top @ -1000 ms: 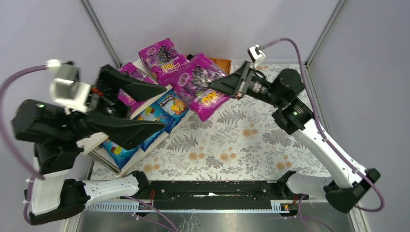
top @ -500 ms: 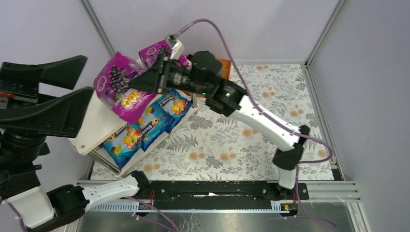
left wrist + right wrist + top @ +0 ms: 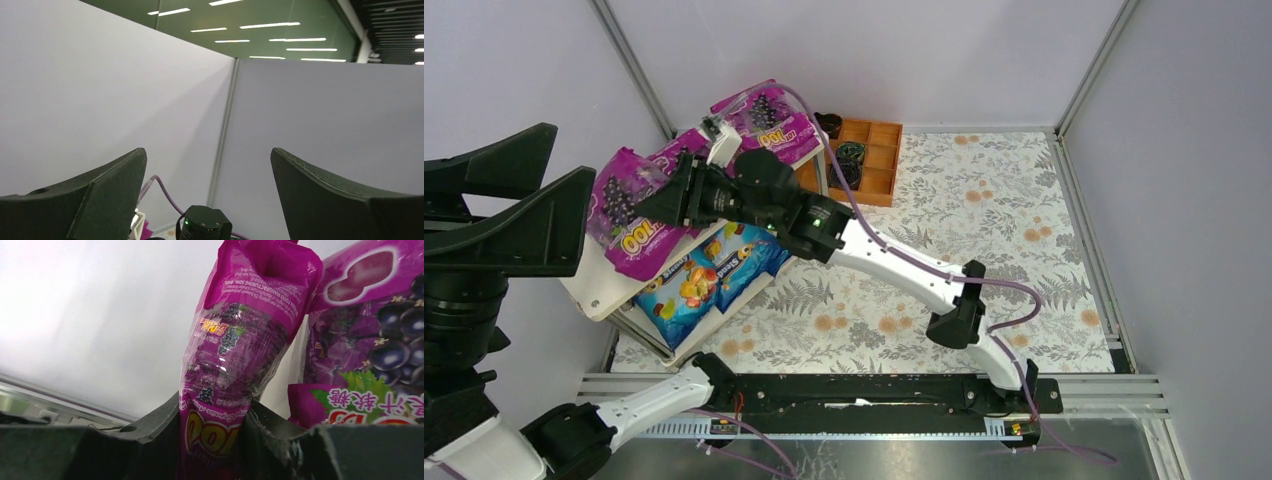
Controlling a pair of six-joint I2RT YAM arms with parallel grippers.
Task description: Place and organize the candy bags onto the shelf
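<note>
Within the last second the right pincer (image 3: 662,195) has carried a grape bag (image 3: 629,215) from over the middle of the tabletop's far edge across to the far-left corner. It now holds the bag above the near-left part of the shelf (image 3: 596,288), on its top board. Over the same second the left pincer (image 3: 574,155) has risen up and away from the shelf, which leaves the board free for the drop. By my reading the task is at the placing step, with only the lowering and release left for this bag. Another grape bag (image 3: 769,115) lies at the board's far end, and blue bags (image 3: 709,275) fill the lower tier. The top view gives the layout but not the grip. The right wrist view shows the dark fingers clamped on the lower half of the bag (image 3: 240,355), which stands on edge, and a third bag (image 3: 370,345) just beside it to the right. Neither view shows whether the held bag touches the board. The left wrist view sees mostly walls, with the left pincer (image 3: 207,150) spread wide and holding nothing.
</note>
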